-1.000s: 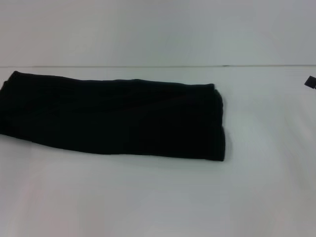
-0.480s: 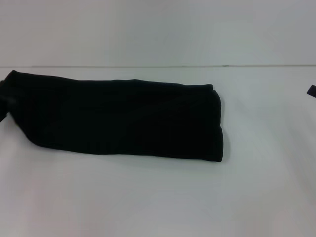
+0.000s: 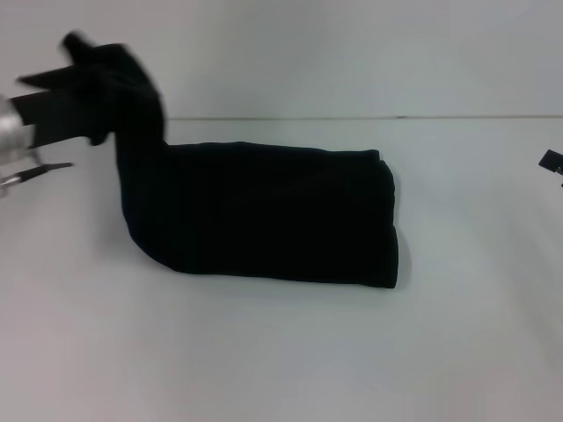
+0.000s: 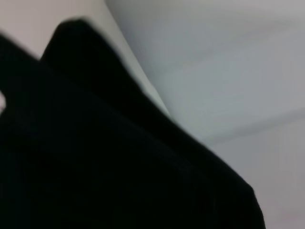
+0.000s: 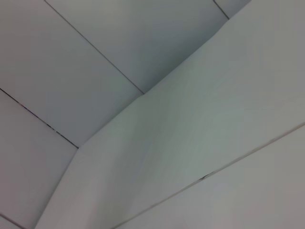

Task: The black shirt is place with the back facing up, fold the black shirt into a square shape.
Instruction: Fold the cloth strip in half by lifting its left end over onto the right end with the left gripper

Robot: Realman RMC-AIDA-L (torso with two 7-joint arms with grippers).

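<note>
My left gripper point(image 3: 92, 97) is clamped on the left end of the black shirt point(image 3: 264, 215), holding that end up off the white table point(image 3: 281, 352) at about ten o'clock in the head view. The cloth bunches around my jaws there, so the fingers themselves are hidden in black fabric. From my left wrist camera the black shirt point(image 4: 109, 162) fills most of the picture, draped close under the lens, with pale wall beyond it.

Half a second ago this same end lay flat at the table's left edge, and the shirt stretched out as one long folded band. Now the left part rises steeply from the table toward my jaws, while the right part lies where it was, its folded edge at about three o'clock of the garment, unmoved.

My right gripper point(image 3: 552, 162) shows only as a small dark tip at the far three o'clock edge, well apart from the shirt; I cannot tell how its jaws stand.
</note>
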